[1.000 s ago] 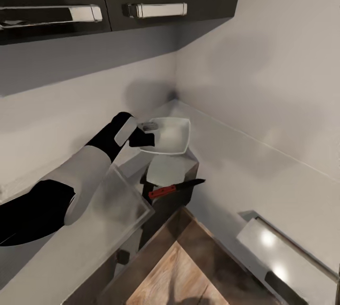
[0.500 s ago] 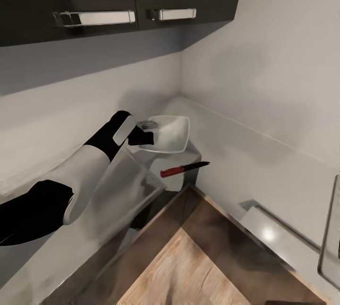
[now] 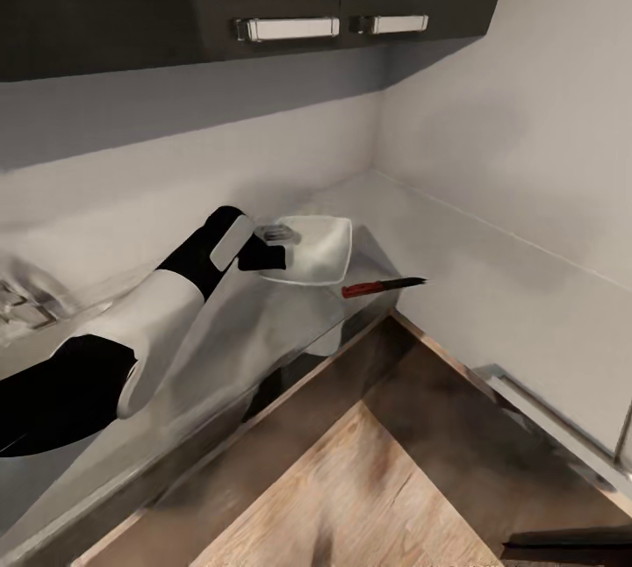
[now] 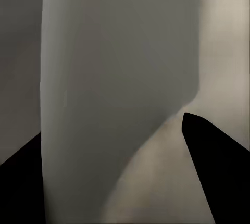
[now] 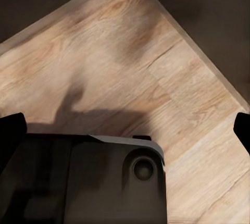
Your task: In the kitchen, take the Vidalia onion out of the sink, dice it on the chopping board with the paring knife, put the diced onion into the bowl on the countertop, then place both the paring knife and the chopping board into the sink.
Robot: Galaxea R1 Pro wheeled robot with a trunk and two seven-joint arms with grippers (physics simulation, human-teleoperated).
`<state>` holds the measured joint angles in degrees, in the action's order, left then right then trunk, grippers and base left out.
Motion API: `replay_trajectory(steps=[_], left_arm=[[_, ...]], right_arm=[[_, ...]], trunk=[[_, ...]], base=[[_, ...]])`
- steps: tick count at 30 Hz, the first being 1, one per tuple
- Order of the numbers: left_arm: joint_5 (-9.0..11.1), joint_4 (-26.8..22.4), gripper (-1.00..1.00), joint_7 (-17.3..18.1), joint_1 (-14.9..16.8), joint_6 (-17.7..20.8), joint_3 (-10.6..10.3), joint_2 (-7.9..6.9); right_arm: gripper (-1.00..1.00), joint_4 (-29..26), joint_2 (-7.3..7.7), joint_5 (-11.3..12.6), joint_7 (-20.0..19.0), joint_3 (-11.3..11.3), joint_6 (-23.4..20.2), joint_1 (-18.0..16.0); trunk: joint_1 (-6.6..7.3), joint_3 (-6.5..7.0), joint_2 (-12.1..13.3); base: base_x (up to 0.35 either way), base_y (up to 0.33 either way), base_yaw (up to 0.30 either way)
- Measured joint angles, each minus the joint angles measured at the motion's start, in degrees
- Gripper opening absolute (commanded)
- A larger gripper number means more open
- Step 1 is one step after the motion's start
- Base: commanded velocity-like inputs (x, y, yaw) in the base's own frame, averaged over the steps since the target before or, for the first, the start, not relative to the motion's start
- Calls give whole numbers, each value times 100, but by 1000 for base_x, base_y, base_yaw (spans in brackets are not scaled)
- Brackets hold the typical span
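My left gripper (image 3: 274, 247) is shut on the near rim of the white squarish bowl (image 3: 318, 249) and holds it just above the grey countertop (image 3: 219, 374) near the corner. In the left wrist view, the bowl's pale wall (image 4: 120, 78) runs between the two dark fingertips (image 4: 208, 146). The paring knife (image 3: 384, 286), red-handled with a dark blade, lies on the counter right of the bowl, close to the front edge. My right gripper (image 5: 125, 130) is open above the wood floor (image 5: 130, 52). The onion and chopping board are out of view.
Dark wall cabinets with chrome handles (image 3: 285, 27) hang above the counter. A chrome fitting (image 3: 22, 304) shows at the left edge. The counter turns the corner and runs along the right wall (image 3: 509, 286). My dark base (image 5: 83, 182) stands below the right gripper.
The whole picture has shifted right, so the camera has turned left along the counter. The bowl stays in my left gripper. The knife still lies on the counter.
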<state>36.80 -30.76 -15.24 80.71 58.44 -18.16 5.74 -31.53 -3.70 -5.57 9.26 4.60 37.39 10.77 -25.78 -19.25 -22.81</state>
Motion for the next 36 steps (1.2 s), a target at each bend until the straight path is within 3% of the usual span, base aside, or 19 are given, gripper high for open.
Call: replay_trajectory(steps=[36], left_arm=[[3, 21, -100, -2, -61, 0, 0, 9]], right_arm=[[100, 1, 0, 0, 0, -1, 4, 0]], trunk=[[0, 0, 0]], base=[[-295, 132, 259]])
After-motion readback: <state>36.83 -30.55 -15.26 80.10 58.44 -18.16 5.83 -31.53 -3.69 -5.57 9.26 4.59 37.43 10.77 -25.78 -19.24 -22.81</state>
